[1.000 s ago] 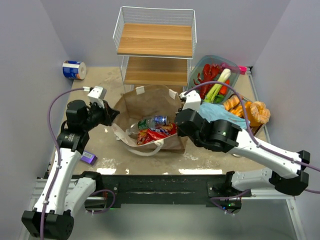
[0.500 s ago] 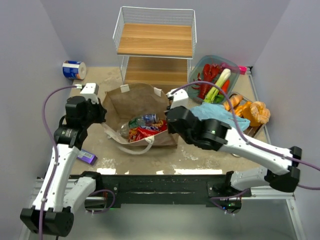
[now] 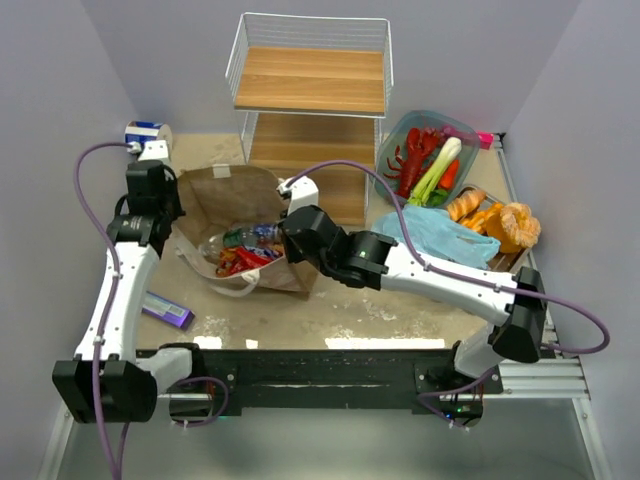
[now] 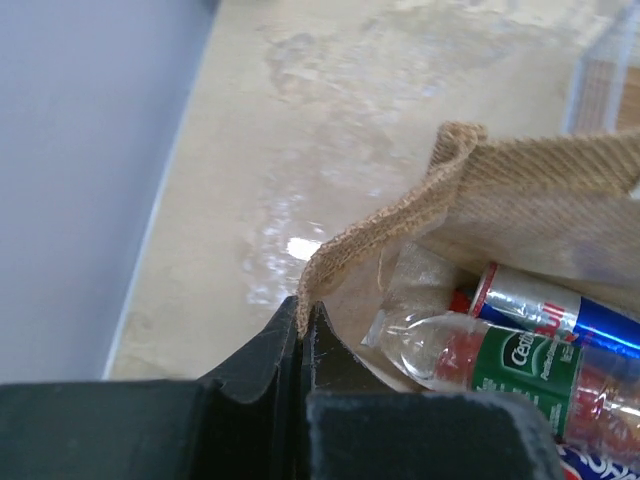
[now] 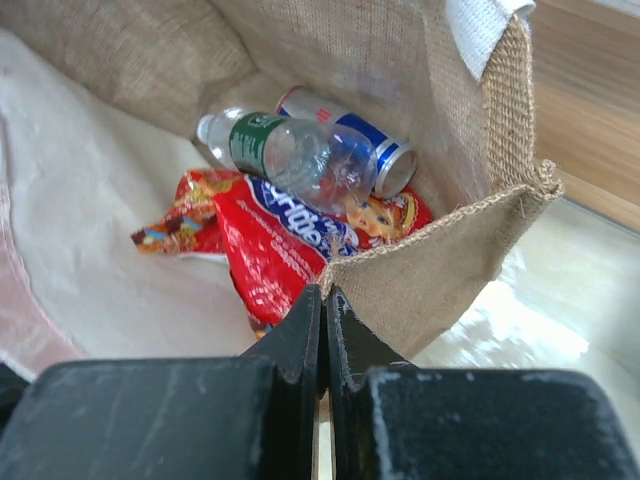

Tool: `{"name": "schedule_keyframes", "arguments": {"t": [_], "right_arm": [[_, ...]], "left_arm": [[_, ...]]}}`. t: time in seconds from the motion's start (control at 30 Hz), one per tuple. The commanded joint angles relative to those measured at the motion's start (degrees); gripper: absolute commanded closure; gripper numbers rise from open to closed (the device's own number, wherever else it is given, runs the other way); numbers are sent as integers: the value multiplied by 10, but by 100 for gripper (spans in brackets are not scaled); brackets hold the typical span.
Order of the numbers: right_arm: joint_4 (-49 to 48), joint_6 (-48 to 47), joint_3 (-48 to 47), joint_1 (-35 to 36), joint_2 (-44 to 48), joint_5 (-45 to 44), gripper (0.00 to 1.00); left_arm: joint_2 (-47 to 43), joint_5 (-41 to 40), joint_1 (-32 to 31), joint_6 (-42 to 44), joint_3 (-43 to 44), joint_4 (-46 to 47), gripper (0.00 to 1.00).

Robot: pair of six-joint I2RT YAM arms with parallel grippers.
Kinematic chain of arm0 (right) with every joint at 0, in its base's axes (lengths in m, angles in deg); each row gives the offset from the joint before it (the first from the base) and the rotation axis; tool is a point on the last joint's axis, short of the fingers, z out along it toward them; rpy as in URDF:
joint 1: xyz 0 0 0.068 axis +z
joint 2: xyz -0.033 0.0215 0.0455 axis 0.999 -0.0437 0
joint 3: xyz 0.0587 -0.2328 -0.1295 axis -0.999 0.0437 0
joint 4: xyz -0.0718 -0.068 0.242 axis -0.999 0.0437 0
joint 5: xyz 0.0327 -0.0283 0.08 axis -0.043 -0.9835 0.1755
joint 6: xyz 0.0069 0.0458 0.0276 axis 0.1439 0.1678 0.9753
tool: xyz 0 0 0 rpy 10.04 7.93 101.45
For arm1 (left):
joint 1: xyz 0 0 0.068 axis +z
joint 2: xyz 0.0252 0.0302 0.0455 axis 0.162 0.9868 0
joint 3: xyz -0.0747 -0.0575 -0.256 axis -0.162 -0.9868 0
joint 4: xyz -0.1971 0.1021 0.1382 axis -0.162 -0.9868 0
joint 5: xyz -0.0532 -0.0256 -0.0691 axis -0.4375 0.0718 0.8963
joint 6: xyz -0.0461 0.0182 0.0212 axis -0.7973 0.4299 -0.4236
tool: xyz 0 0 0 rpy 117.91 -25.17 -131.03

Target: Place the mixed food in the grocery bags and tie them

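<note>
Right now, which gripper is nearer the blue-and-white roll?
Left. The left gripper pinches the brown bag near the roll; the right gripper pinches its opposite rim, farther away.

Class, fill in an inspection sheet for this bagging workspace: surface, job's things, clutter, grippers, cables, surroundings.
Surface: beige table, patchy sheen.
Job's things: brown woven bag holds clear green-labelled bottle, silver-red can and red snack packet; red lobster and green-white leek lie in teal see-through dish; orange-brown breads beside light-blue plastic bag.
Clutter: purple wrapped bar; blue-and-white roll.
Grippers: left gripper and right gripper shut on opposite bag rims.
Cables: purple cables arc off both wrists.
Surroundings: white wire shelf with wooden boards; grey walls.
</note>
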Motion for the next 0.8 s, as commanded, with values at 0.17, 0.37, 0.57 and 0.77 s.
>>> {"name": "schedule_keyframes", "arguments": {"t": [0.17, 0.37, 0.57, 0.77], "right_arm": [[-151, -11, -126, 2, -116, 96, 100], [-130, -23, -229, 2, -201, 113, 100], [-97, -53, -243, 2, -172, 123, 19], [-79, -83, -155, 2, -61, 89, 12]], "left_arm": [[91, -12, 135, 37, 128, 91, 100], [151, 8, 175, 31, 178, 94, 100], [112, 79, 174, 27, 178, 97, 45], [43, 44, 136, 32, 186, 105, 2]]}}
